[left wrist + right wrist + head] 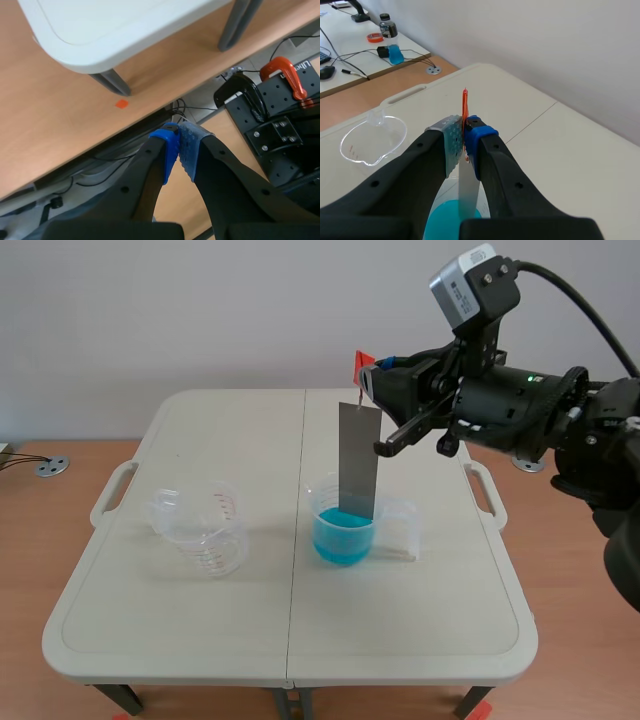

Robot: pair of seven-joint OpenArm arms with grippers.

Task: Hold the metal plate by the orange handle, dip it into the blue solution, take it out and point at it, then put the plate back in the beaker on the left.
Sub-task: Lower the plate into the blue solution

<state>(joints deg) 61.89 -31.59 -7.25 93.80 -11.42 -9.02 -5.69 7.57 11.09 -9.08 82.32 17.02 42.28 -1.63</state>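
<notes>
Grey metal plate [358,460], flat rectangle, thin orange handle [465,104]

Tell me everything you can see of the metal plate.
The metal plate is a thin, flat, dull grey strip, long and narrow, hanging upright. A small orange handle tops it, and the right hand is shut on that handle. The plate's lower end sits inside the mouth of the clear beaker holding blue solution. Whether the end is under the liquid cannot be told. Nothing else touches the plate.
</notes>
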